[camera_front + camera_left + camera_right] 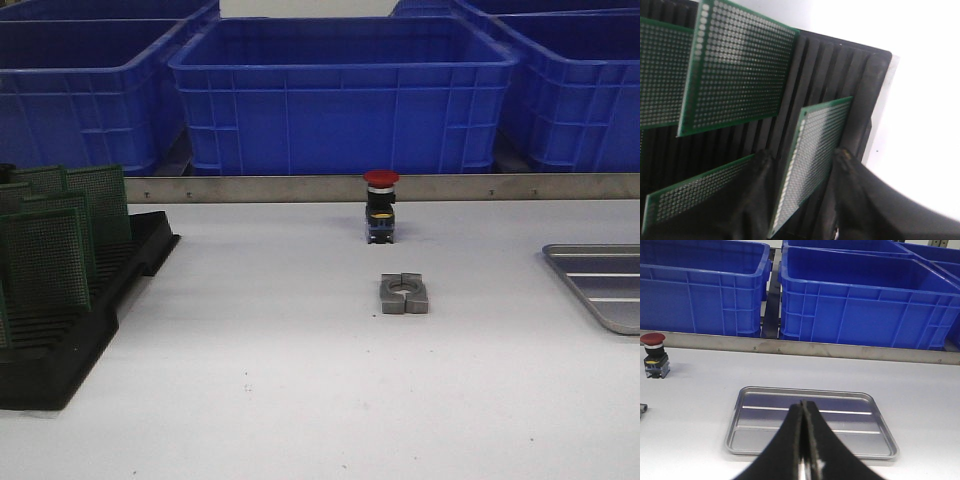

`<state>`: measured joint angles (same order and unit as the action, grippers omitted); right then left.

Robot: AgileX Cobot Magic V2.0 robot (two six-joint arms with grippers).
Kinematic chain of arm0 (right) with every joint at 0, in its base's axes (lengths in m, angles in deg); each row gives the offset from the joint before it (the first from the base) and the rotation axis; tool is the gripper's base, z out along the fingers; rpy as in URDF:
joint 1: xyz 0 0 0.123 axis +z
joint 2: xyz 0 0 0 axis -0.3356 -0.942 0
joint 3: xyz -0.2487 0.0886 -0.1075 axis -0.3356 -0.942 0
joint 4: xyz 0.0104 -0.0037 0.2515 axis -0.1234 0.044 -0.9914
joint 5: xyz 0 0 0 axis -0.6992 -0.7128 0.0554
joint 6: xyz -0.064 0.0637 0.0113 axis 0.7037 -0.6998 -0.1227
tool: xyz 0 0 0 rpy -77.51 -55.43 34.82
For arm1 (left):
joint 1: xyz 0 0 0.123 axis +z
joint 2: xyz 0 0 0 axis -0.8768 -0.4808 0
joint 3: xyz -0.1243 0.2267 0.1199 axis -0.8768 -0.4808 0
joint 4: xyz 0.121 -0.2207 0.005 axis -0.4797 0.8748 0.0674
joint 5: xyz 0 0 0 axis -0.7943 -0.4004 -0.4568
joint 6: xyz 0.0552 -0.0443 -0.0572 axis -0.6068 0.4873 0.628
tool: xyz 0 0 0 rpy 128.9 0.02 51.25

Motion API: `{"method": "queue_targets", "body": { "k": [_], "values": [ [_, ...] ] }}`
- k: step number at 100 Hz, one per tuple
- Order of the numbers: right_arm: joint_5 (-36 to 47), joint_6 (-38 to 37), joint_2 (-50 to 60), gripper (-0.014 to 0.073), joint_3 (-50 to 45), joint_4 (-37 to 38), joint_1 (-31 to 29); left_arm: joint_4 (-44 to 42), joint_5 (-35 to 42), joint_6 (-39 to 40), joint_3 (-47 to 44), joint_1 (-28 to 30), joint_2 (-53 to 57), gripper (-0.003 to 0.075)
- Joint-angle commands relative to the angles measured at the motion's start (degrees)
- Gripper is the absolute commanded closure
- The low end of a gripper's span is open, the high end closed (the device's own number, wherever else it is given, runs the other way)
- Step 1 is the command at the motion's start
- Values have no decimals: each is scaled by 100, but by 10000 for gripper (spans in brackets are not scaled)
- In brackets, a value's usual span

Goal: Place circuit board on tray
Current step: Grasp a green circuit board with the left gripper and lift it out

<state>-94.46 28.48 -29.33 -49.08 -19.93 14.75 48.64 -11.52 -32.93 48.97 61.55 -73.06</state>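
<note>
Several green perforated circuit boards (45, 260) stand in a black slotted rack (70, 340) at the table's left. In the left wrist view my left gripper (802, 157) is open, with one finger on each side of one upright circuit board (815, 150) near the rack's end (860, 100). The fingers stand apart from that board. Other boards (735, 70) stand behind it. The silver ridged tray (600, 285) lies at the table's right edge. My right gripper (803, 405) is shut and empty in front of the tray (765, 440). Neither gripper shows in the front view.
A red push button (380, 205) stands at mid-table, with a grey metal clamp block (404, 293) in front of it. Blue plastic bins (340, 95) line the back behind a metal rail (300, 187). The button also shows in the right wrist view (654, 352).
</note>
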Motion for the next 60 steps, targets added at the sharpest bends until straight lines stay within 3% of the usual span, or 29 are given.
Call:
{"method": "queue_targets", "body": {
  "k": [1, 19, 60],
  "values": [
    [469, 27, 125, 654, 5, 60, -12, 189, -43, -6, 165, -47, 171, 566],
    [469, 27, 125, 654, 5, 60, -12, 193, -76, -6, 165, -47, 171, 741],
    [469, 27, 125, 654, 5, 60, -12, 536, -1258, -6, 893, -47, 217, 740]
  ]
}}
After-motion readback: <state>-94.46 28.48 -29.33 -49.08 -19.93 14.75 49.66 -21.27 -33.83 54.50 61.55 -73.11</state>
